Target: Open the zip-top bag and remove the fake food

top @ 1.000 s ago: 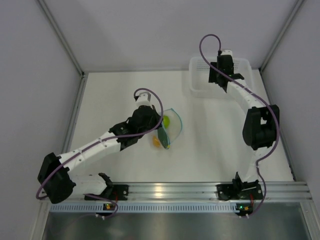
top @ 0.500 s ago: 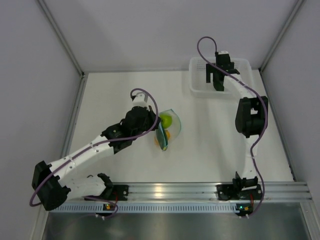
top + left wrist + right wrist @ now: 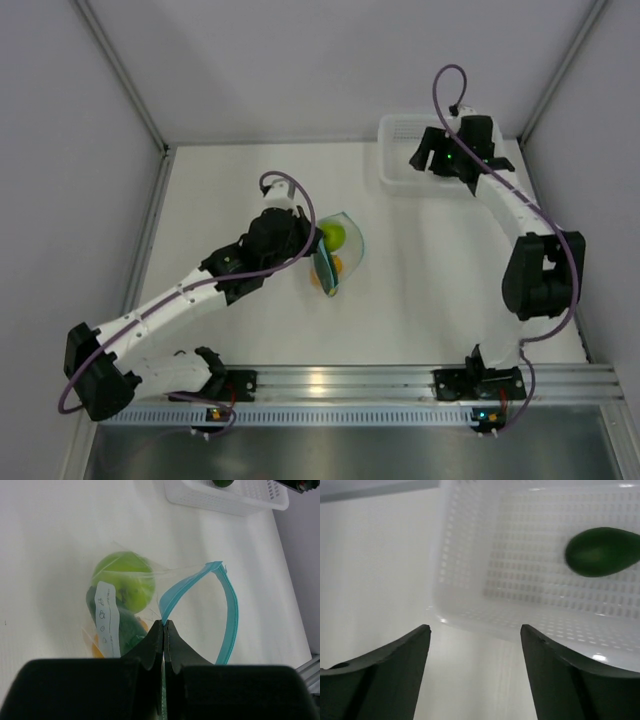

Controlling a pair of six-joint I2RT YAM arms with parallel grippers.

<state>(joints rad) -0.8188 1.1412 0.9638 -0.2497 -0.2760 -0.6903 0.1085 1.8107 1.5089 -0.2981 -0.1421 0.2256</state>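
The clear zip-top bag lies mid-table, its light blue zip strip gaping open in a loop. My left gripper is shut on the near side of the strip. Inside the bag show a lime-green ball, a dark green piece and an orange piece behind a white label. My right gripper is open and empty, above the white mesh basket. A dark green oval lies in that basket.
The white basket stands at the back right of the table, near the right wall. Metal frame posts run along both sides. An aluminium rail crosses the near edge by the arm bases.
My right arm has stayed over the basket and turned, its gripper open. My left gripper has kept its hold on the bag and shifted slightly.
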